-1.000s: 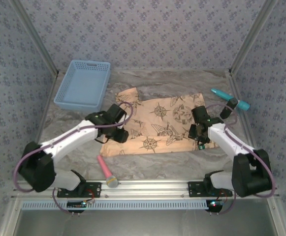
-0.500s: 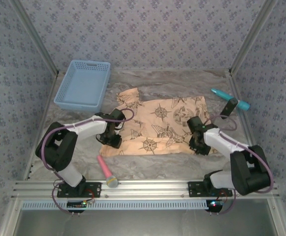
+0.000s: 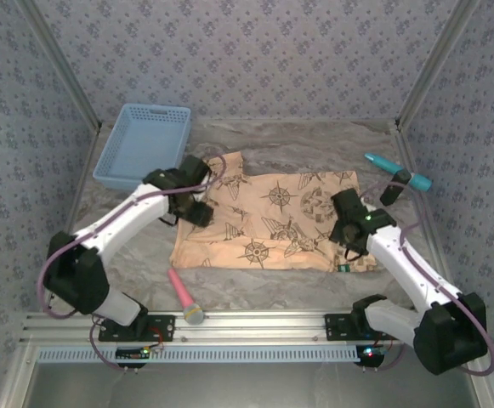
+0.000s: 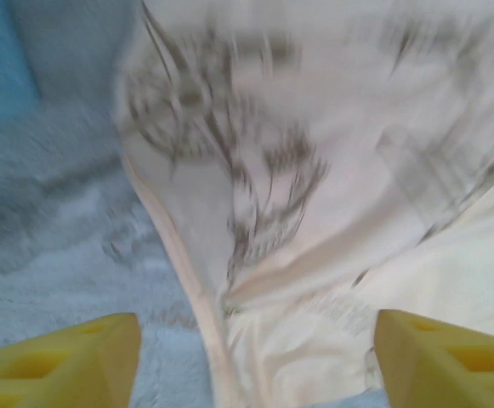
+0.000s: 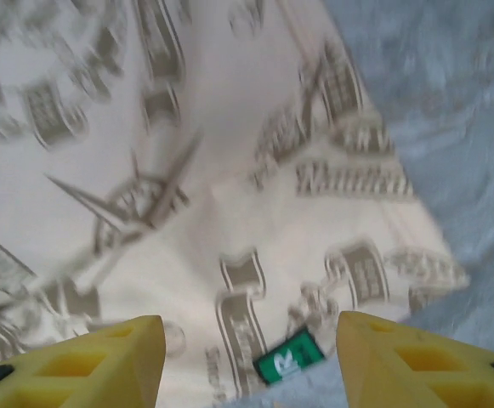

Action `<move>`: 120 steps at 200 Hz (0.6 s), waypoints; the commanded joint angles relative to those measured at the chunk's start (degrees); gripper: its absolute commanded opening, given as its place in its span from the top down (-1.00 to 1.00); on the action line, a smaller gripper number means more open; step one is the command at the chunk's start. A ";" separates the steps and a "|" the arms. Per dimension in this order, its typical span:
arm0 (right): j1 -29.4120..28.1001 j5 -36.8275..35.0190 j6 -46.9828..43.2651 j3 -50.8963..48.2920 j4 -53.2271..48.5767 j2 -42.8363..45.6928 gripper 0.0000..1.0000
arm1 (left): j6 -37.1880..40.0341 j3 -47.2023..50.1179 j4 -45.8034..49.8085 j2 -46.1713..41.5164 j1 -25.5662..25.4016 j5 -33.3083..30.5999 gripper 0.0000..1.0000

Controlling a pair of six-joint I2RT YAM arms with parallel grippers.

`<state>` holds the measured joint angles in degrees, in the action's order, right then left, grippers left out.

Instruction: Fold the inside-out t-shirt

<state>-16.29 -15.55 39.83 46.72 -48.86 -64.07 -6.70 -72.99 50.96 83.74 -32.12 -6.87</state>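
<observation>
The inside-out t-shirt (image 3: 272,223), peach-tan with dark compass and emblem prints, lies spread flat on the grey table. My left gripper (image 3: 194,206) hovers over its left edge, open, yellow fingers (image 4: 68,361) wide apart above a pale seam of the shirt (image 4: 255,255). My right gripper (image 3: 349,234) hangs over the shirt's right near corner, also open, with nothing between its fingertips (image 5: 404,357). Printed cloth (image 5: 229,170) and a small green tag (image 5: 289,357) lie beneath it at the corner's edge.
A blue plastic basket (image 3: 144,144) stands at the back left, close to the left arm. A pink tool (image 3: 183,295) lies near the front rail. A teal tool (image 3: 397,170) and a small black object (image 3: 390,189) lie at the right.
Both grippers have opened and let go of the shirt. The left one moved up and away toward the basket. The shirt's right near corner now lies closer to the front.
</observation>
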 commanded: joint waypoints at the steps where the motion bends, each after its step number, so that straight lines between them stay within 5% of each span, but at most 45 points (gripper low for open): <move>1: 5.51 1.12 -9.70 6.10 7.27 -5.32 -0.10 | -4.29 -5.85 -6.15 -2.15 2.69 4.57 -0.98; 28: 7.54 0.76 -13.15 14.46 11.19 -14.29 -0.09 | -2.24 -11.74 -14.89 4.48 5.76 6.77 -0.99; 58: 9.13 0.57 -17.28 22.85 13.09 -22.66 -0.09 | -1.23 -28.26 -7.24 20.71 8.49 8.66 -0.99; 83: 12.22 3.44 -19.82 26.84 15.90 -28.27 -0.09 | -1.57 -41.03 -2.12 34.28 11.20 16.53 -0.62; 120: 16.16 5.70 -19.36 33.93 16.77 -37.74 -0.09 | -1.84 -51.80 -0.14 45.95 12.05 14.95 -0.56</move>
<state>-2.04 -11.92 22.00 76.20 -33.19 -97.12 -8.78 -118.10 45.60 126.04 -20.36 6.50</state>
